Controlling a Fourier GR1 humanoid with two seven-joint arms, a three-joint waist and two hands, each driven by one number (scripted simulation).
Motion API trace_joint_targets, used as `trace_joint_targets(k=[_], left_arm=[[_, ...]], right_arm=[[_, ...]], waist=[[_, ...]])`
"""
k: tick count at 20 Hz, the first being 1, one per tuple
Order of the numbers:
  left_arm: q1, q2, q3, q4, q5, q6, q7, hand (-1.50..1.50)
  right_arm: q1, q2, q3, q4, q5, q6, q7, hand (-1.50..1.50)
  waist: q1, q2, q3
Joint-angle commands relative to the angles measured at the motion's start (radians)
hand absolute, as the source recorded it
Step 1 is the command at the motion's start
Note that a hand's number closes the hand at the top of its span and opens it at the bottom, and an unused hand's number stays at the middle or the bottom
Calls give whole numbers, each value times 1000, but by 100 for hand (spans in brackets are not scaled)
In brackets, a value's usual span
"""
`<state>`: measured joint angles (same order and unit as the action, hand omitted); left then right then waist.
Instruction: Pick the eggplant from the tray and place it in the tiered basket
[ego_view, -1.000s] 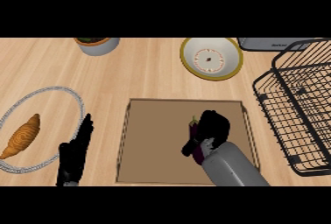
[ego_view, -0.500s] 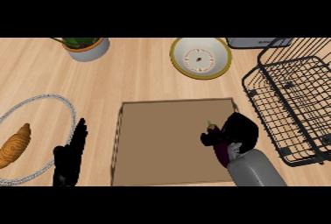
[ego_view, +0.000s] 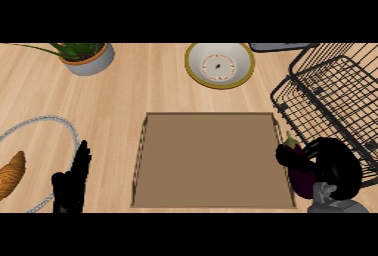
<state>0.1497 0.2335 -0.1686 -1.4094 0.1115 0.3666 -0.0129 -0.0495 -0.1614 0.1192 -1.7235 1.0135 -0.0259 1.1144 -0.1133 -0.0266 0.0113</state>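
Observation:
A dark purple eggplant (ego_view: 298, 164) with a green stem is held in my right hand (ego_view: 336, 167), whose fingers curl round it, just past the right rim of the brown tray (ego_view: 210, 160). The hand hides much of the eggplant. The black wire tiered basket (ego_view: 328, 95) stands at the right, its lower front edge right beside the hand. My left hand (ego_view: 72, 180) rests open at the lower left, fingers up, left of the tray.
A glass plate (ego_view: 44, 125) holding a croissant (ego_view: 10, 175) lies at the left edge. A potted plant (ego_view: 87, 57) stands at the back left. A yellow-rimmed plate (ego_view: 219, 65) sits behind the tray. A grey object (ego_view: 280, 47) shows at the back right.
My right hand has carried the eggplant rightward, from over the tray to beyond its right rim, close to the basket. The view has shifted right. The left hand stays put.

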Motion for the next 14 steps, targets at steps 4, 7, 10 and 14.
trace_joint_targets(k=[4, 7, 10, 14], left_arm=[[-4, 7, 10, -18, 6, 0, 19, 0], [8, -13, -12, -2, 2, -8, 5, 0], [-13, -11, -42, 1, -23, -19, 13, 0], [-60, -14, -35, -9, -11, -31, 40, 0]], right_arm=[[10, -22, -133, -405, 172, -60, 159, 150], [57, -63, -111, -591, 266, 72, 158, 150], [88, -57, -100, -758, 328, 234, 208, 150], [65, -75, -163, -900, 341, 412, 220, 150]], waist=[[-9, -10, -19], [14, -2, -20], [40, 9, -20], [69, 17, -18]])
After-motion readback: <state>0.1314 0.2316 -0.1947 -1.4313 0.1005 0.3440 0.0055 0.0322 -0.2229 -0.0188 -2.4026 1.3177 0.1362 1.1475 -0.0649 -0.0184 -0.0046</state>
